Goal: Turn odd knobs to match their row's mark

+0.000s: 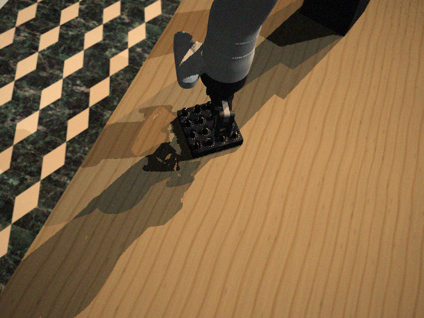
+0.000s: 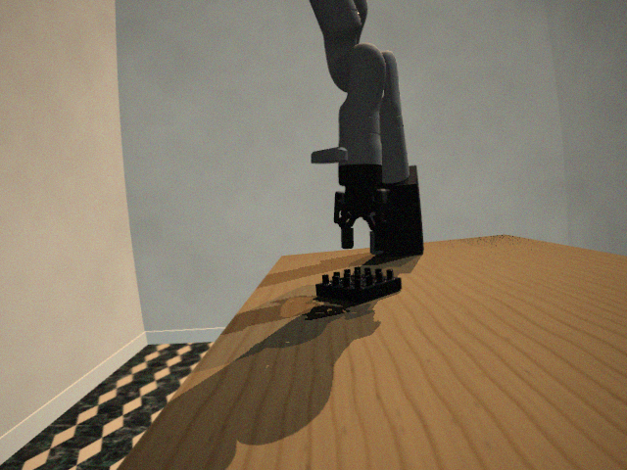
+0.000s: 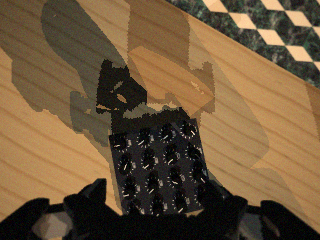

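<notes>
The black knob box (image 1: 218,149) (image 2: 374,292) (image 3: 138,172) stands flat on the table, with four rows of four black knobs on top. White lines and marks show in the wrist view, but the names are too small to read and several pointing directions are unclear. I cannot make out the socket. My gripper (image 2: 360,244) (image 3: 155,190) is open and empty, pointing down. Its fingertips are above the knobs, touching none. In the top view it hides part of the box; in the wrist view the gripper covers the box's near edge and some knobs at the lower right.
The wooden table (image 1: 308,205) (image 2: 481,364) bears the box near its left edge in the top and exterior views. Shadows of the arm fall across the box's surroundings. A black block (image 1: 328,15) (image 2: 402,222) stands behind the gripper at the back. Beyond the table edge is the patterned floor.
</notes>
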`<action>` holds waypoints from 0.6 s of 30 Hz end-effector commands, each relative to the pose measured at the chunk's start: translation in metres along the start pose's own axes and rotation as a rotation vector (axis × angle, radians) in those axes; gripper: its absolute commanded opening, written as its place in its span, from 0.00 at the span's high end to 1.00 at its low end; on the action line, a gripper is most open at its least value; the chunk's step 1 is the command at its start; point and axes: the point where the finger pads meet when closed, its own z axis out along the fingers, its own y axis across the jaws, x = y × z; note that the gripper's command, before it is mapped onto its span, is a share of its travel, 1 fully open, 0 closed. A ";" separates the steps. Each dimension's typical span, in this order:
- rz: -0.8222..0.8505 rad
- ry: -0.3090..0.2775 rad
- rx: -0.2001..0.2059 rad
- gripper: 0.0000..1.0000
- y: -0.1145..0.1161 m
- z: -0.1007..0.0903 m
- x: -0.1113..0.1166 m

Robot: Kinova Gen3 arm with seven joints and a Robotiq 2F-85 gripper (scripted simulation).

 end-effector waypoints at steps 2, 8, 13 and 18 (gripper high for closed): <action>-0.013 -0.002 0.002 0.00 0.002 0.000 -0.002; -0.031 -0.007 0.006 0.00 0.003 -0.001 -0.004; -0.031 -0.007 0.006 0.00 0.003 -0.001 -0.004; -0.047 -0.012 0.009 0.00 0.004 -0.002 -0.006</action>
